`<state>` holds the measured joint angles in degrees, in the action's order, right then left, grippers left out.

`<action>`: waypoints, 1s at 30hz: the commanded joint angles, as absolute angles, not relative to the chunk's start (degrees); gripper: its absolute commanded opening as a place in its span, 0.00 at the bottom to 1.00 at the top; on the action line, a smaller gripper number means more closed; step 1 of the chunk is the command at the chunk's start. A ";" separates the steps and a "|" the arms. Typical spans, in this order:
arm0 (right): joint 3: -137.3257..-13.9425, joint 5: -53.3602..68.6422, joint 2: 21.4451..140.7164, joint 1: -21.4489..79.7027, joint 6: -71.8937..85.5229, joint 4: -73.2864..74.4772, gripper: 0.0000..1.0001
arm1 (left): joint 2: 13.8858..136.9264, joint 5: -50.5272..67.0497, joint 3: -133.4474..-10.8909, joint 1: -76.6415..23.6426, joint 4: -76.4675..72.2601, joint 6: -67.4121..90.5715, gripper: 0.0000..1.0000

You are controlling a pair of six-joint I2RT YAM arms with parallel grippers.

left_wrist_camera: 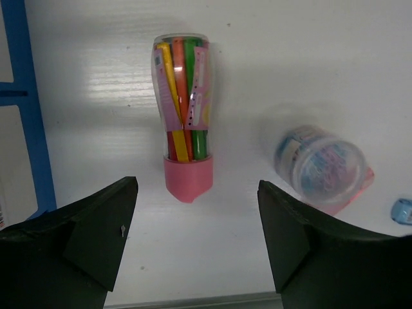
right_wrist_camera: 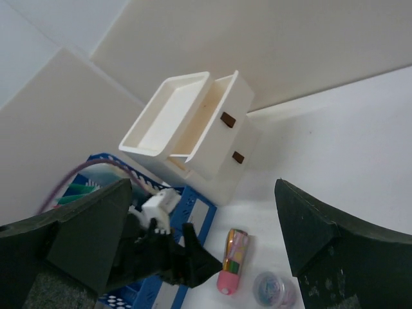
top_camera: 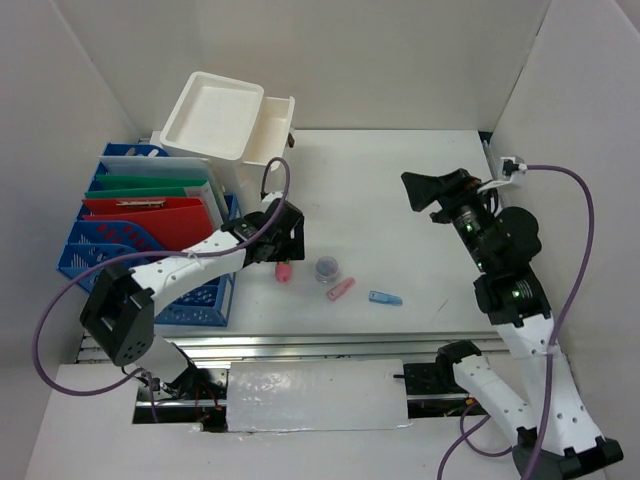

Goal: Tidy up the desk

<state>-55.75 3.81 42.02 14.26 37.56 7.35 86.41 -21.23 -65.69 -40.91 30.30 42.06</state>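
Top camera first: the large flat white table [top_camera: 400, 170] fills the middle of the view, silver rail at its near edge. Our left gripper [top_camera: 284, 248] hangs jaws apart right over a clear plastic tube of coloured markers with a pink cap [top_camera: 283, 270]. The right gripper [top_camera: 418, 196] is raised well apart from it, jaws wide as well, holding nothing. Left wrist camera now: the tube lies lengthwise between our fingers, cap end nearest, so we reckon a squeeze here lands on a round, slick body near one end. It could roll, squirt out, or tip once lifted. Near it stands a small round clear tub with pink at its base [left_wrist_camera: 318, 161], and any sideways drift may knock it with the finger on that side. Right wrist camera: the white open-top box with brown knobs [right_wrist_camera: 225, 174] has a drawer pulled out, and the blue file rack [right_wrist_camera: 196, 209] is close beside it. A tube carried low could clip either one.
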 commanded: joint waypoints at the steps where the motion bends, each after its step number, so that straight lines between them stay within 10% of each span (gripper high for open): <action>1: -54.84 6.94 38.42 14.50 35.33 10.11 1.00 | 89.46 -22.15 -63.64 -39.90 23.83 44.65 0.87; 16: -53.53 12.04 34.89 14.50 34.89 9.41 1.00 | 100.45 -19.95 -61.26 -37.71 17.84 46.32 0.74; 27: -53.53 10.99 33.31 14.50 34.10 9.58 1.00 | 95.37 -21.10 -60.56 -37.44 19.51 45.97 0.00; 30: -53.88 10.46 32.87 14.50 33.66 10.19 1.00 | 88.70 -18.38 -62.39 -38.32 20.74 42.82 0.00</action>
